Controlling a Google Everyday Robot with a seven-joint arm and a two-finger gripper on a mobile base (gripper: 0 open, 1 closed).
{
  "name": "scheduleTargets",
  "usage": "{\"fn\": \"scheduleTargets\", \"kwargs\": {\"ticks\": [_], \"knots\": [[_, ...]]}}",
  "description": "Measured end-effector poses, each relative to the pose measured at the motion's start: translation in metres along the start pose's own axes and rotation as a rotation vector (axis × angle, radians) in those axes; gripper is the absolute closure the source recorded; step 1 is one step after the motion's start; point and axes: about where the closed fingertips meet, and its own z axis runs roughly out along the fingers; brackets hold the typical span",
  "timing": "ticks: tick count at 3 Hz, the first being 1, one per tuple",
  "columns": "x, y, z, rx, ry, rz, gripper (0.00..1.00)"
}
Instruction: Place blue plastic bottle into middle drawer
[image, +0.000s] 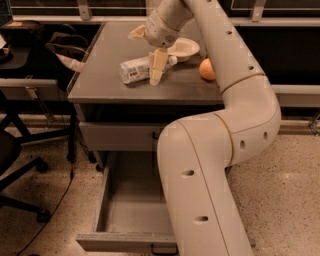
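Observation:
The blue plastic bottle (136, 70) lies on its side on the grey cabinet top (105, 55), cap end to the right. My gripper (146, 58) hangs over its right half, open. One pale finger (157, 67) points down in front of the bottle, and the other finger (138, 32) sticks out behind it. The middle drawer (129, 202) is pulled out low in front of the cabinet, its grey inside bare. My arm (210, 165) covers the drawer's right side. The shut drawer front (117, 136) sits one tier higher.
A white bowl (185, 48) and an orange fruit (207, 69) sit on the cabinet top to the right of the bottle. An office chair (15, 150) and a desk (30, 82) stand at the left. Speckled floor (285, 190) lies to the right.

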Motion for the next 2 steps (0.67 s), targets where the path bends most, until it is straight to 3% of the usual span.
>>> {"fn": "scheduleTargets", "kwargs": {"ticks": [1,2], "knots": [[-0.019,-0.002,0.035,-0.081,0.011,-0.035,0.0],[-0.019,-0.012,0.04,-0.046,0.008,-0.034,0.0]]}}
